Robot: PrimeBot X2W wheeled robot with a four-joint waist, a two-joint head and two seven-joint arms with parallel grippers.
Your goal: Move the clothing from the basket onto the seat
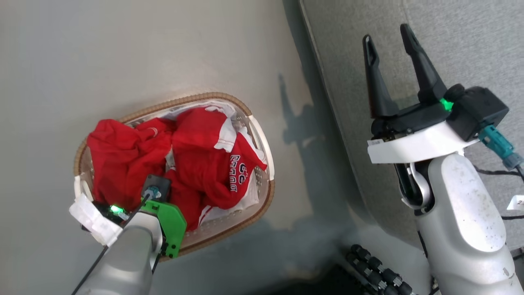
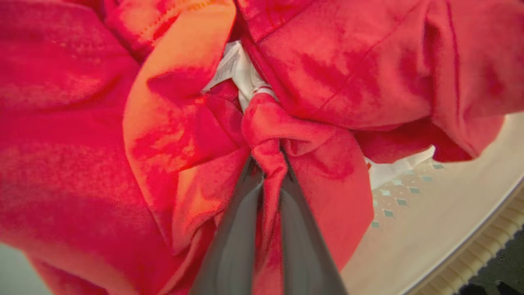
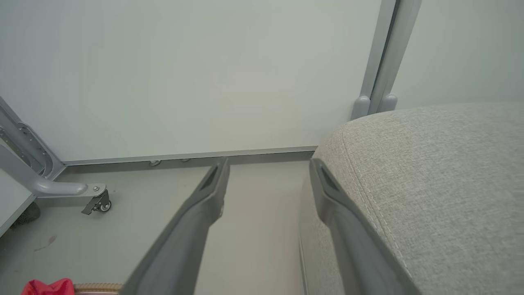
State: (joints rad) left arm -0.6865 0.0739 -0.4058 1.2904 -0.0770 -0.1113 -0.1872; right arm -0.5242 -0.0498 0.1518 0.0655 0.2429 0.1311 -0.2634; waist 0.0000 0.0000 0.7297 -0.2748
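Ok so the basket [image 1: 262, 205] sits on the floor [image 1: 123, 53] with the clothing [image 1: 200, 164] heaped in it. The left hand [image 2: 270, 168] is down in that heap at the basket's near end. A fold of the clothing is pinched between its fingers [image 2: 233, 246], there's more bunched all round it, and the basket's wall is low on its right. The seat [image 1: 339, 82] is well off to that hand's right, with a strip of floor between seat and basket. The right hand [image 1: 387, 33] hangs above the seat near its edge, fingers apart. Seat to its right, floor to its left, a wall [image 3: 204, 73] ahead.
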